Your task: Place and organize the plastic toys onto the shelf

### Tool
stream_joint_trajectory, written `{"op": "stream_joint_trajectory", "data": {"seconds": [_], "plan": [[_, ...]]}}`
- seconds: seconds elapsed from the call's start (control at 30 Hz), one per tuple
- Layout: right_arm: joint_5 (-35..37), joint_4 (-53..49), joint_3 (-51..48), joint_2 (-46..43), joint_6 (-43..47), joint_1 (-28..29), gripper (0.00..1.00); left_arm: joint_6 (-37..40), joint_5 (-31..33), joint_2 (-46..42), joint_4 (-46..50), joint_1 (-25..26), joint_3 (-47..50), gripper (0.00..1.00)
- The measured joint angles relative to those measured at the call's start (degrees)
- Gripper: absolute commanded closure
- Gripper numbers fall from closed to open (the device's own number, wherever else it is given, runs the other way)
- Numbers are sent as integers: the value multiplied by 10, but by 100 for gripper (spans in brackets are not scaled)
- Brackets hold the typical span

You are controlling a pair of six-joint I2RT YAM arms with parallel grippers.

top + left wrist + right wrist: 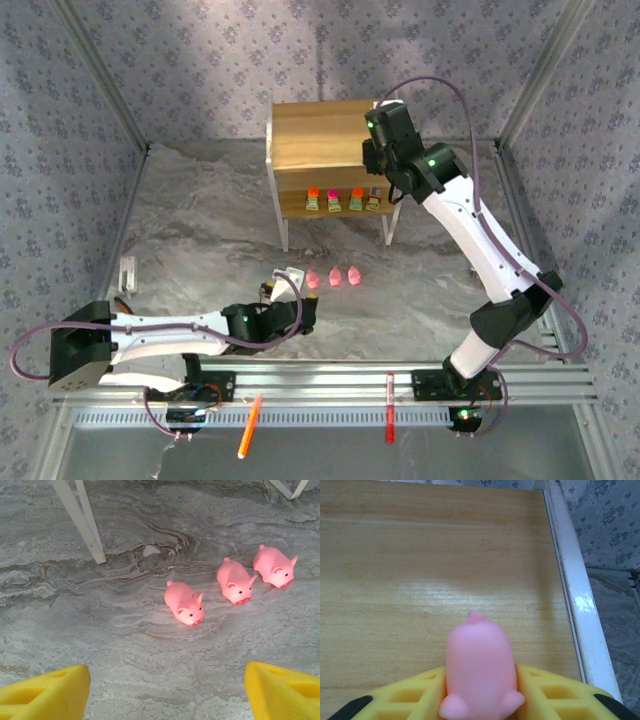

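— A home? There's a shelf (320, 135) and flowery walls (200, 60).
— More a robot lab, I'd say. Two arms (470, 225) are bolted to an aluminium rail (330, 378) at the desk (200, 230) edge, with cables (440, 80) looping off them.
— And the walls?
— Probably printed backdrop panels, though it's hard to tell. Metal posts (103, 75) frame them like a test booth.

White-and-black arms (470, 225), purple cables (440, 82), green lights (432, 160), yellow honeycombed jaws.
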State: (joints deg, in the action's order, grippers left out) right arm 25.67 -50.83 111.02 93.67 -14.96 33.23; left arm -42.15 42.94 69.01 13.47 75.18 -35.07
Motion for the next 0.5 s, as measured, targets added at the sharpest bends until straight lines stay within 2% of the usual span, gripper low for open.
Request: {"op": "stream_joint_trajectory", "data": {"seconds": [0.5], "plan": [[1, -5, 16, 2, 2, 2, 53, -8, 2, 0, 0, 2, 0, 20]]}}
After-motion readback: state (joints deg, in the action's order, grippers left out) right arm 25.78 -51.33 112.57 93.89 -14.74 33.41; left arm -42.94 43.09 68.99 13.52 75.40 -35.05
